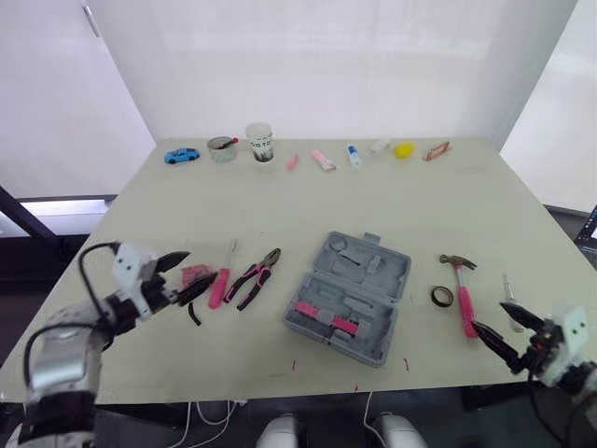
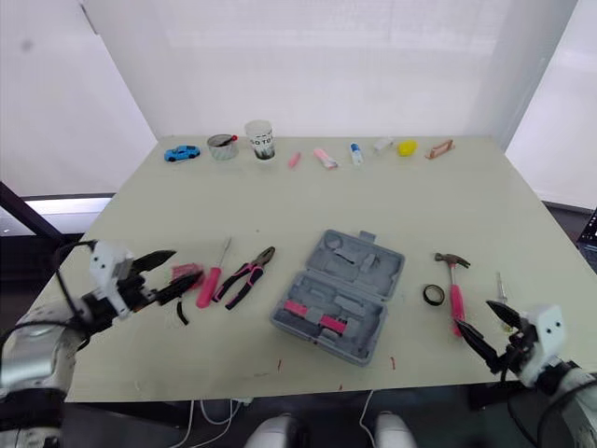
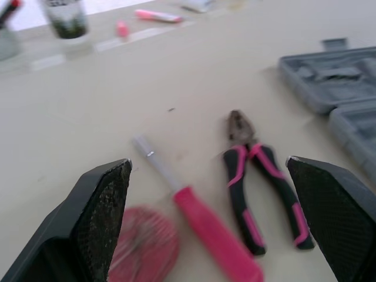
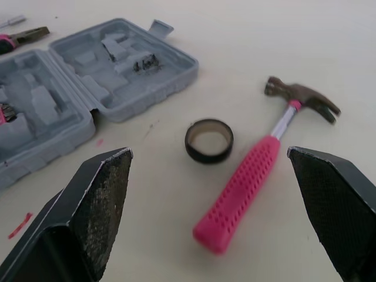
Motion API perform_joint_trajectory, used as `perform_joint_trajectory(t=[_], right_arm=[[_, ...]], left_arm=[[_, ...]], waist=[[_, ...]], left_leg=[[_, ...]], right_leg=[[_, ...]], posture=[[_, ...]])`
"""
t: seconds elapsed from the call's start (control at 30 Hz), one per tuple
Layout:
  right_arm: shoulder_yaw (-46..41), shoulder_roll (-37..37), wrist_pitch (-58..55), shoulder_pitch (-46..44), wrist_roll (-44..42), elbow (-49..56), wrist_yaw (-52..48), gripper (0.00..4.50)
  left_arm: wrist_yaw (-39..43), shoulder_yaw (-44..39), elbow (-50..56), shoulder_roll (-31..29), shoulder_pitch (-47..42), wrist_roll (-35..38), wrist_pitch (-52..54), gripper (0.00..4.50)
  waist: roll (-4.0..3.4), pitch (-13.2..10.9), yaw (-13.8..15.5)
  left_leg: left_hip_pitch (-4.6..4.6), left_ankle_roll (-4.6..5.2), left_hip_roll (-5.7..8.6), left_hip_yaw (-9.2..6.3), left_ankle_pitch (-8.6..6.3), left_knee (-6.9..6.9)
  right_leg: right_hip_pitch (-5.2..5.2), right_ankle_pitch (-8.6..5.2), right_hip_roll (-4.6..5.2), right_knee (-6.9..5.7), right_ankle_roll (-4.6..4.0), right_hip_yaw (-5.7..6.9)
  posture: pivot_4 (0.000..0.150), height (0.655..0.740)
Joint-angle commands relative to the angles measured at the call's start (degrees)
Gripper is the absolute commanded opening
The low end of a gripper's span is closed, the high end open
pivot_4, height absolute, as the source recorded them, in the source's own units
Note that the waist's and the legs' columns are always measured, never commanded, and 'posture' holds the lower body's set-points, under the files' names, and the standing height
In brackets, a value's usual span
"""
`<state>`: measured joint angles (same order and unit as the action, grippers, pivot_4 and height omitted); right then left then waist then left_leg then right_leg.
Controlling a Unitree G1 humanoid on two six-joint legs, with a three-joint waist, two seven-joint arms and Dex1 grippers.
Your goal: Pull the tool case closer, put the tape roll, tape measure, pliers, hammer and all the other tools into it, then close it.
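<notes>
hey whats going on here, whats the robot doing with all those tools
The robot is packing tools into a grey case, which lies open in the middle of the table. It holds nothing right now. Its left fingers are open near the tape measure, screwdriver and pliers. Its right fingers are open by the hammer and tape roll. All five tools lie on the table outside the case.
</notes>
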<state>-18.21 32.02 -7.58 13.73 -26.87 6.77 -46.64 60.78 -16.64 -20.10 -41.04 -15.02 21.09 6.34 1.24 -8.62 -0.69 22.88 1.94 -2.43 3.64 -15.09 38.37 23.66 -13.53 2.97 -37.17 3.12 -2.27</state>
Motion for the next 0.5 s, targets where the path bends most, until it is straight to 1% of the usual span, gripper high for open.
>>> perform_joint_trajectory(t=[0.03,0.13,0.17,0.23,0.27,0.33,0.37,0.4,0.43,0.47,0.5], right_arm=[[2.84,1.46,-2.50,-2.46,1.76,2.93,0.73,4.45],[5.61,2.54,-3.63,-4.83,3.13,2.95,-0.05,4.45],[6.79,2.90,-4.05,-6.27,4.03,2.38,-0.11,4.45],[9.13,3.14,-5.58,-9.89,5.24,1.15,0.19,4.50],[10.26,3.17,-6.28,-11.51,5.75,0.70,0.11,4.24],[12.57,3.53,-7.05,-13.72,7.52,0.02,-0.15,3.73],[13.78,4.08,-7.01,-14.37,8.73,-0.39,-0.57,3.37],[14.81,4.49,-6.82,-15.09,9.93,-0.96,-0.77,2.78],[15.55,4.60,-6.81,-15.85,10.68,-1.53,-0.81,2.54],[16.18,4.48,-7.23,-16.71,10.95,-1.90,-0.74,1.95],[17.05,4.45,-7.69,-17.62,11.39,-2.11,-0.80,1.68]], left_arm=[[4.36,3.91,-5.18,-1.02,-6.38,-1.87,-1.65,4.50],[8.32,6.81,-10.08,-0.96,-11.24,-2.72,-1.88,4.50],[9.68,8.15,-13.38,-0.48,-13.97,-3.66,-3.25,4.50],[12.11,10.84,-20.75,1.01,-20.01,-6.10,-6.37,3.99],[13.74,12.24,-24.56,1.84,-22.88,-7.39,-8.26,3.73],[17.18,14.78,-31.24,3.30,-27.42,-9.93,-11.85,2.87],[18.55,15.56,-34.00,3.95,-29.16,-10.75,-13.10,2.53],[19.79,16.27,-36.51,4.72,-30.68,-11.54,-14.42,2.00],[20.71,16.91,-38.64,5.40,-31.91,-12.30,-15.80,1.72],[21.66,17.63,-41.20,6.15,-33.25,-13.46,-18.08,1.23],[22.48,18.31,-43.37,6.96,-34.61,-14.47,-19.40,0.98]], waist=[[0.02,-0.01,-0.03],[0.05,-0.03,-0.10],[0.05,-0.03,-0.10],[0.16,-0.11,0.01],[0.21,-0.15,0.04],[0.23,-0.14,0.25],[0.23,-0.14,0.20],[0.23,-0.14,0.17],[0.24,-0.14,0.08],[0.24,-0.15,0.01],[0.24,-0.14,-0.05]], left_leg=[[0.01,0.00,0.00,0.04,0.00,0.00],[0.03,0.00,-0.01,0.05,0.00,0.00],[0.04,0.00,-0.01,0.06,0.00,0.00],[0.03,0.00,-0.01,0.04,0.00,0.00],[0.04,0.01,0.00,0.02,0.01,0.06],[0.06,0.02,0.01,-0.05,0.03,0.15],[0.07,0.02,0.03,-0.05,0.03,0.20],[0.08,0.02,0.04,-0.05,0.03,0.20],[0.09,0.02,0.05,-0.05,0.02,0.20],[0.25,0.04,0.05,-0.07,0.01,0.16],[0.32,0.04,0.05,-0.08,0.00,0.14]], right_leg=[[0.00,0.00,-0.04,0.00,0.00,0.01],[0.00,0.04,-0.10,0.00,0.07,-0.02],[0.00,0.11,-0.11,0.01,0.20,-0.03],[-0.02,0.11,-0.12,0.02,0.21,-0.03],[-0.03,0.11,-0.16,0.01,0.19,-0.01],[-0.08,0.10,-0.19,0.00,0.16,-0.01],[-0.12,0.10,-0.19,0.00,0.15,-0.01],[-0.11,0.10,-0.19,0.00,0.15,-0.03],[-0.12,0.11,-0.19,0.01,0.19,-0.06],[-0.01,0.18,-0.20,0.12,0.33,-0.03],[0.05,0.18,-0.20,0.14,0.34,-0.03]], posture=[[0.150,0.7400],[0.150,0.7400],[0.150,0.7400],[0.150,0.7400],[0.150,0.7400],[0.150,0.7400],[0.150,0.7400],[0.150,0.7400],[0.150,0.7400],[0.150,0.7400],[0.150,0.7400]])
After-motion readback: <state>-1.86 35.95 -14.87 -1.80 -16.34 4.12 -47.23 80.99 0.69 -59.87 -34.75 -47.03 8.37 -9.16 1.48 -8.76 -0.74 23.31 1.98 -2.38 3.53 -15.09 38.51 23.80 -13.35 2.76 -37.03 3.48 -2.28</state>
